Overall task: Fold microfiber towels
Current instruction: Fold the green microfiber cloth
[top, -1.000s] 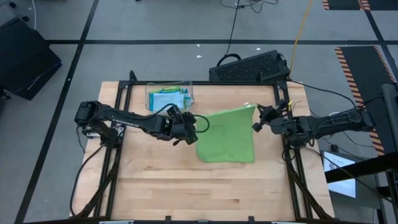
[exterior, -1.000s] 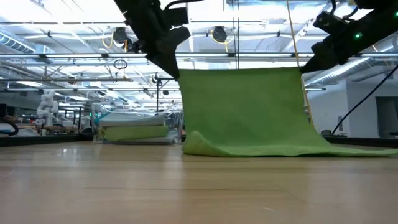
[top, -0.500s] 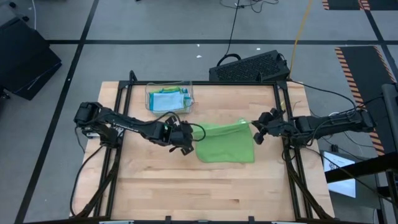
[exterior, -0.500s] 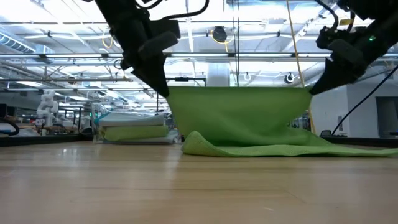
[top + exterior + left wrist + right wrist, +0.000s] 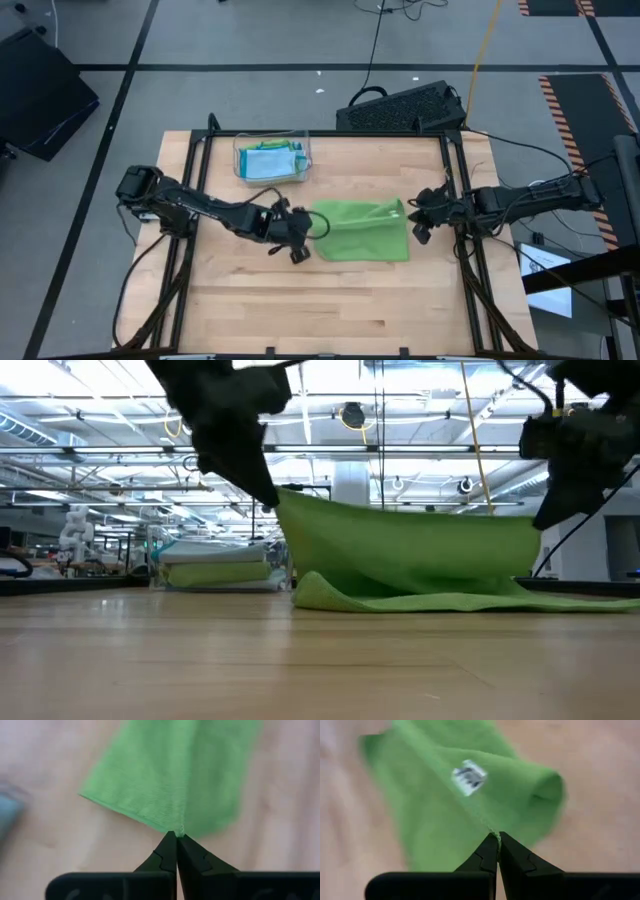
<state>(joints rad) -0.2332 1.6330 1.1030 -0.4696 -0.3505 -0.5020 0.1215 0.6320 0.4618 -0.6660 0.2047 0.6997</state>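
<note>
A lime green microfiber towel [image 5: 360, 232] lies right of the table's middle. Its near part rests on the wood, and its upper edge [image 5: 410, 518] is held up between my two grippers. My left gripper [image 5: 312, 220] is shut on the towel's left upper corner. My right gripper [image 5: 410, 214] is shut on the right upper corner, where a small white tag [image 5: 469, 776] shows. More folded towels, light blue and green, lie in a clear tray [image 5: 272, 158] at the far left. My left gripper pinches the towel's left upper corner [image 5: 173, 830] between its two fingertips, slanting down from the table's left. The corner is lifted clear and the cloth runs down from it onto the table. My right gripper pinches the towel's right upper corner [image 5: 491, 831] at its fingertips, slanting down from the table's right. The edge between the two holds sags a little, and the lower cloth [image 5: 420, 600] lies on the wood.
The clear tray [image 5: 215, 565] stands beyond the towel at the far left. Black frame rails [image 5: 182, 230] run along both sides of the table. A black keyboard-like thing [image 5: 400, 105] lies past the far edge. Bare wood [image 5: 320, 300] stretches toward the near edge.
Both grippers have come down and toward the table's near edge, tipping further downward while staying shut. The towel's held upper edge has sunk from high above the table to low over it and moved nearward. The near part on the wood has stayed in place.
</note>
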